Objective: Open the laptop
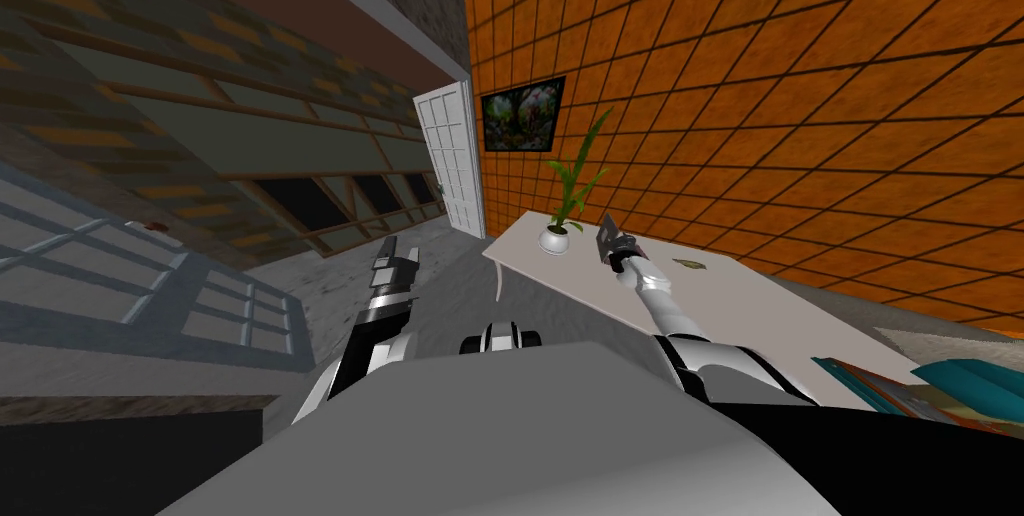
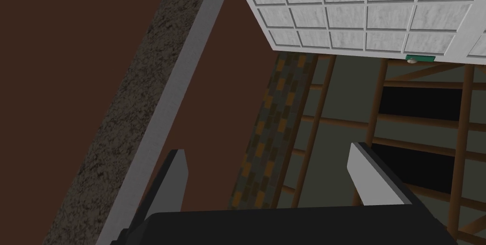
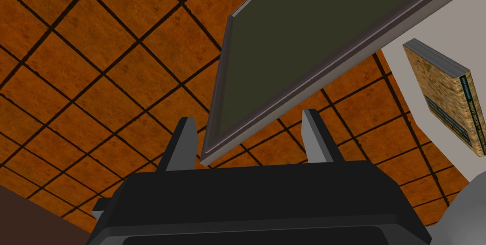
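The laptop's lid [image 3: 303, 28] is a dark screen in a grey frame, raised off the white table [image 1: 760, 310]. In the head view it is a small grey slab [image 1: 604, 227] beside the potted plant. My right gripper [image 3: 249, 123] has a corner of the lid between its fingers, which are still wide open. That gripper [image 1: 610, 245] is stretched out over the table. My left gripper [image 2: 270, 161] is held out over the floor left of the table [image 1: 395, 260], open and empty.
A potted plant [image 1: 565, 200] stands at the table's far end, close to the lid. A book [image 3: 446, 99] lies flat on the table past the lid. An orange tiled wall [image 1: 800, 90] runs behind the table. A white door [image 1: 455, 155] stands in the corner.
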Controlling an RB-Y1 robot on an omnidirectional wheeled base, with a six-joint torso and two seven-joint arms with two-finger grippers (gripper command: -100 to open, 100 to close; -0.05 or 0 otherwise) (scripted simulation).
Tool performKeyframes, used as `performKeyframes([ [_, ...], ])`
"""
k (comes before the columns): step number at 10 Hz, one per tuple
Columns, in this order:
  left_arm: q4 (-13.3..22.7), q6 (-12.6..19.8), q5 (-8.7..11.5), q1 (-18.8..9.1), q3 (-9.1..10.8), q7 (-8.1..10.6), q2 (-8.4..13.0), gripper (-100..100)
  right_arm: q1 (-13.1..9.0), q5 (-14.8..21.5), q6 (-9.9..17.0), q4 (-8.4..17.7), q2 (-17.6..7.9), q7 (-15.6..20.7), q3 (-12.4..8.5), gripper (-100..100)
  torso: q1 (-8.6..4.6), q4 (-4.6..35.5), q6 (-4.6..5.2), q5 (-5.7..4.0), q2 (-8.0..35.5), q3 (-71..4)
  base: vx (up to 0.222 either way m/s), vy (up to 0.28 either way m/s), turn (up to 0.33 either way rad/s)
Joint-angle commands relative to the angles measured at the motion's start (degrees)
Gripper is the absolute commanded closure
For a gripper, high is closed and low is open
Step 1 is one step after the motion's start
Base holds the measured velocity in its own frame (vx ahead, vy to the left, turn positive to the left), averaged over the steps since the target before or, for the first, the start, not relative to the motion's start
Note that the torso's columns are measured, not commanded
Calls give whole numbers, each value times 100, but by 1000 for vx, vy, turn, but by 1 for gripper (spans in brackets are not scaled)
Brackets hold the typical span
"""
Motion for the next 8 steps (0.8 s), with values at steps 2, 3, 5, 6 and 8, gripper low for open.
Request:
performKeyframes([
  [2,0,0,0,0,0,0,0,0,615,170,-286,-427,-243,-535,-118,100,7,0,-4,1,6,3,95,79,-83],
  [3,0,0,0,1,0,0,0,0,696,170,-286,-427,-243,-578,-118,100,11,0,3,4,-6,-3,111,67,-68],
  [5,0,0,0,1,0,0,0,0,1001,237,-422,-621,-362,-841,-167,100,7,-2,-6,3,-10,-7,107,69,-81],
  [6,0,0,0,0,0,0,0,0,1195,304,-558,-816,-482,-1073,-217,100,6,-5,-13,-2,-6,-4,83,94,-84],
  [8,0,0,0,0,0,0,0,0,1527,371,-695,-1010,-602,-1341,-267,100,10,-6,-9,-3,1,0,91,86,-78],
])
